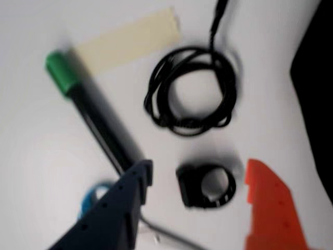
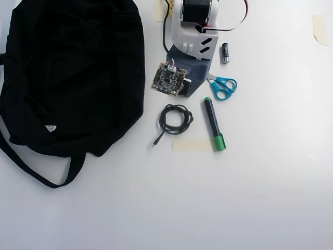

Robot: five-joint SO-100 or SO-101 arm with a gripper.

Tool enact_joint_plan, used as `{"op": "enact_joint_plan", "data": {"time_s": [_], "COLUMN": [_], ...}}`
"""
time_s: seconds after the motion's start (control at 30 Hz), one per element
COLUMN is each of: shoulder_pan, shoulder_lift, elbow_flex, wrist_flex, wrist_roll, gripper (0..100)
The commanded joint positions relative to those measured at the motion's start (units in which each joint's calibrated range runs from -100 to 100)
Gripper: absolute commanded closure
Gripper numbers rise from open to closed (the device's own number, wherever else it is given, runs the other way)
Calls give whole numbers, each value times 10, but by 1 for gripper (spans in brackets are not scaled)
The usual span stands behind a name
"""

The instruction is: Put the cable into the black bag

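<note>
Near the tabletop's middle, cable [image 1: 191, 91] coiled just ahead of the spread, empty end effector [image 1: 197, 182]; bag [image 2: 73, 73] beyond.

Overhead view: cable [image 2: 175, 118] centre; black bag [image 2: 73, 73] at 9 o'clock, apart; marker [image 2: 214, 124] at 3 o'clock; tape strip [image 2: 191, 145] at 5 o'clock; scissors [image 2: 222, 86] at 2 o'clock.

Surface: white table [image 2: 270, 172]
Left, overhead view: black bag [image 2: 73, 73]
Middle: cable [image 2: 175, 119] — coiled, beside marker [image 2: 214, 124], tape strip [image 2: 191, 144]
Near arm: scissors [image 2: 222, 86], battery [image 2: 225, 53]
Wrist view: black ring strap [image 1: 206, 186]
</note>
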Motion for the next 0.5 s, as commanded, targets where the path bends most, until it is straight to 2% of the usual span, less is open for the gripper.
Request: {"op": "enact_joint_plan", "data": {"time_s": [0.0, 0.2, 0.47], "shoulder_pan": [8, 15, 17], "shoulder_lift": [4, 54, 92], "elbow_flex": [3, -8, -8], "wrist_flex": [-16, -20, -57], "wrist_roll": [-26, -44, -54], "gripper": [74, 62, 62]}}
